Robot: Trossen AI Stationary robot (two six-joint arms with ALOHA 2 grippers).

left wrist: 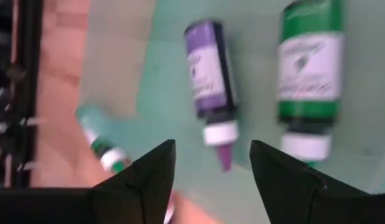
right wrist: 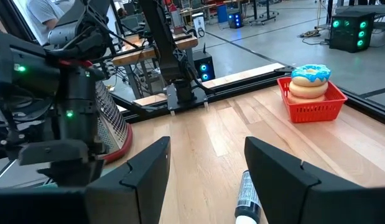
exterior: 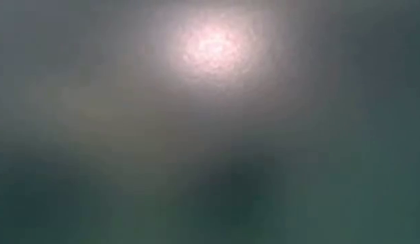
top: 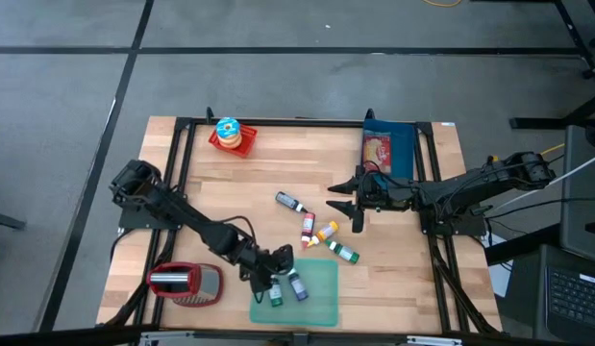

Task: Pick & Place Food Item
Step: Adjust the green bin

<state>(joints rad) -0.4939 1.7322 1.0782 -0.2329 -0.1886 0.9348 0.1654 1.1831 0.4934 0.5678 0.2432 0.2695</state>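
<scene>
A purple bottle (left wrist: 211,81) and a green bottle (left wrist: 309,74) lie on their sides on the green mat (top: 321,298) near the table's front edge. My left gripper (left wrist: 212,158) hovers open just over them, the purple bottle's tip a little beyond its fingertips, touching neither; in the high view it (top: 278,267) stands at the mat's far left corner. My right gripper (top: 343,204) waits open above the table's middle, nothing between its fingers. Several more small bottles (top: 316,231) lie on the wood between the two grippers.
A red basket with doughnuts (top: 230,136) stands at the far left, a blue bin with a red packet in it at the far right. A red-handled grater (top: 186,284) lies left of the mat. Another green bottle (left wrist: 102,140) lies on the wood beside the mat. The low view shows nothing.
</scene>
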